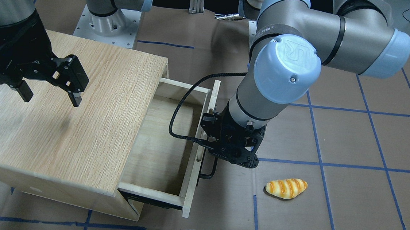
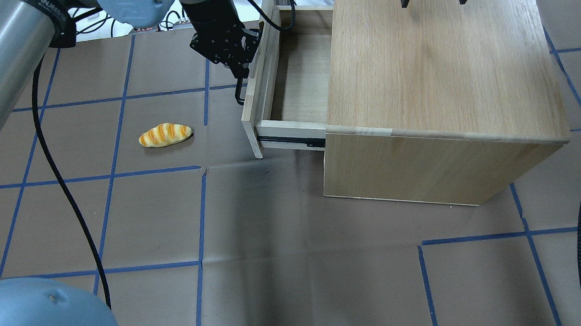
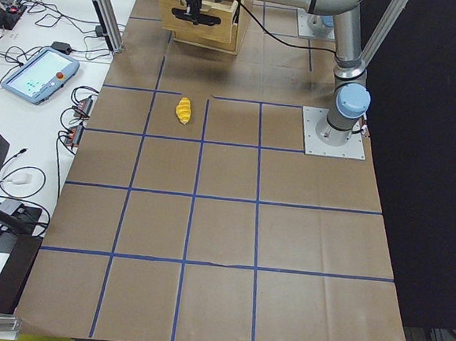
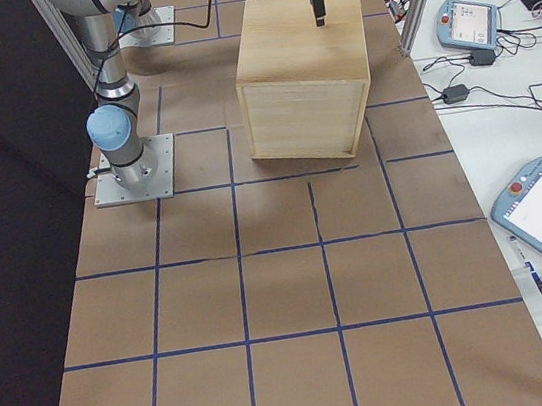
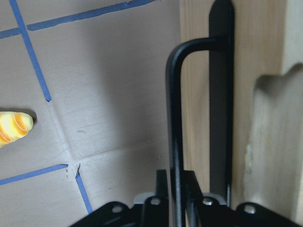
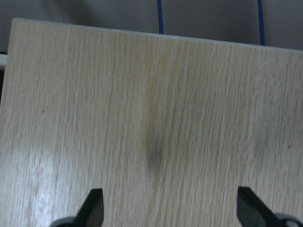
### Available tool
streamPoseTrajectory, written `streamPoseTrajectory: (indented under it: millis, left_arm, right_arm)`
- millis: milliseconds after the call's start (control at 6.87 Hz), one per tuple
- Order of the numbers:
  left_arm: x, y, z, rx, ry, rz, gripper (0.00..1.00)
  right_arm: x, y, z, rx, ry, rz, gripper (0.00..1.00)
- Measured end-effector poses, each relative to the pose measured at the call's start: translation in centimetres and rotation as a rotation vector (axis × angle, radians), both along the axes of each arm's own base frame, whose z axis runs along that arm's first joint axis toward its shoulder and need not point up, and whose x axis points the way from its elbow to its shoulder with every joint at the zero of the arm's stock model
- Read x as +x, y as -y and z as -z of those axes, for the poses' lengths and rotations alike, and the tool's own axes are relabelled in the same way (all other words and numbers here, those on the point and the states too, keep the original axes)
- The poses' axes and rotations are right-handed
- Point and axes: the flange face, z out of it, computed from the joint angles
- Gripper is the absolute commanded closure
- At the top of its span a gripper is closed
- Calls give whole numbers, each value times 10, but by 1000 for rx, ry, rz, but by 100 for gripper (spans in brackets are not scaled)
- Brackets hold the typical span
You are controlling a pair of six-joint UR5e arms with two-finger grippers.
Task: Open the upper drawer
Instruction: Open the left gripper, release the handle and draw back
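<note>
The upper drawer (image 1: 159, 140) is slid partway out of the oak cabinet (image 1: 80, 112), and its bare wood floor shows. Its black bar handle (image 1: 211, 170) runs along the pale front panel (image 1: 201, 144). My left gripper (image 1: 220, 151) is shut on the handle; in the left wrist view the bar (image 5: 173, 118) runs down between the fingers. The overhead view shows the same grip (image 2: 242, 67) beside the drawer (image 2: 300, 76). My right gripper (image 1: 51, 97) hangs open and empty just above the cabinet top (image 6: 142, 94).
A toy bread roll (image 1: 286, 187) lies on the brown paper table beside the drawer front; it also shows in the overhead view (image 2: 164, 134). The left arm's black cable (image 1: 180, 105) loops over the open drawer. Blue tape lines grid the table.
</note>
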Motion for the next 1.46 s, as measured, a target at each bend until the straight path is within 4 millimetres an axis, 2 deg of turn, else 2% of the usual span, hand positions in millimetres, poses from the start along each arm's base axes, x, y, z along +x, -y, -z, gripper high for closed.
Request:
streamPoseTrajectory:
  millis: [146,437,583,874,1019,1165,1456]
  left_arm:
    - [0,0,0,2,1,0,43]
    - [3,-7,-11,2,11,-2,21]
    - [6,-13,-21,-1,13,-4,14]
    - [20,-26,-48,-13,14,-23,7]
    - [35,-34,-64,-21,22,-42,5]
    - [54,-40,-79,-29,39,-67,1]
    - [104,-45,-95,-37,67,-98,1]
  right_arm:
    - [0,0,0,0,0,0,0]
    - [0,0,0,-1,0,0,0]
    - [0,0,0,0,0,0,0]
    - [0,0,0,0,0,0,0]
    - [0,0,0,0,0,0,0]
    - [0,0,0,0,0,0,0]
    - [0,0,0,0,0,0,0]
